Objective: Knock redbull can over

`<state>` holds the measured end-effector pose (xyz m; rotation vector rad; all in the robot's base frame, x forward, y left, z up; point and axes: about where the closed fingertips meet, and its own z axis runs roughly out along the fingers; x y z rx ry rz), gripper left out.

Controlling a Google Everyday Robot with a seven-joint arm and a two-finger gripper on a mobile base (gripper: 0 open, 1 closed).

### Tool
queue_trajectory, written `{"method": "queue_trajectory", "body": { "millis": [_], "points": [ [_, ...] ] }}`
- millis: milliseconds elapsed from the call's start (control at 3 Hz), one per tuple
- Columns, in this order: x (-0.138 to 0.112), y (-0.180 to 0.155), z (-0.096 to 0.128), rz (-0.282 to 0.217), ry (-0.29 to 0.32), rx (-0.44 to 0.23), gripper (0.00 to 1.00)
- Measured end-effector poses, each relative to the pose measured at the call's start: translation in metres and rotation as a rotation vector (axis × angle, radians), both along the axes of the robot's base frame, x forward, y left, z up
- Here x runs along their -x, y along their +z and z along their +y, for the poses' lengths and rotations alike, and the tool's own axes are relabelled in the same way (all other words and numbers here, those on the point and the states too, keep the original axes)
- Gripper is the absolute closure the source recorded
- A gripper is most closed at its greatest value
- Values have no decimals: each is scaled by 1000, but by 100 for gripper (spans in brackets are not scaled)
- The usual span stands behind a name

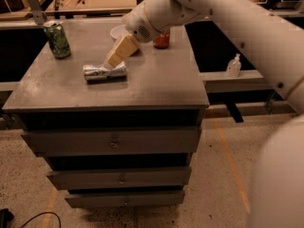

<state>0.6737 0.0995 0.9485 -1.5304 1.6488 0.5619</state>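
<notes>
The redbull can [104,71] is a slim silver-grey can and it lies on its side on the grey cabinet top [156,84], left of the middle. My gripper [114,60] has cream-coloured fingers and reaches down from the upper right. Its tip is well above the lying can, not touching it. The rest of my white arm crosses the upper right of the view.
A green-patterned can [57,39] stands upright at the back left of the top. A red can [162,40] and a white bowl [118,32] are at the back, partly hidden by my arm. A spray bottle [233,66] stands on a ledge to the right. Drawers are below.
</notes>
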Motion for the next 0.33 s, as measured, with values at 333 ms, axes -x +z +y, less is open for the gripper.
{"method": "queue_trajectory", "body": {
  "millis": [333],
  "points": [
    [17, -2, -8, -63, 9, -54, 0]
  ]
}}
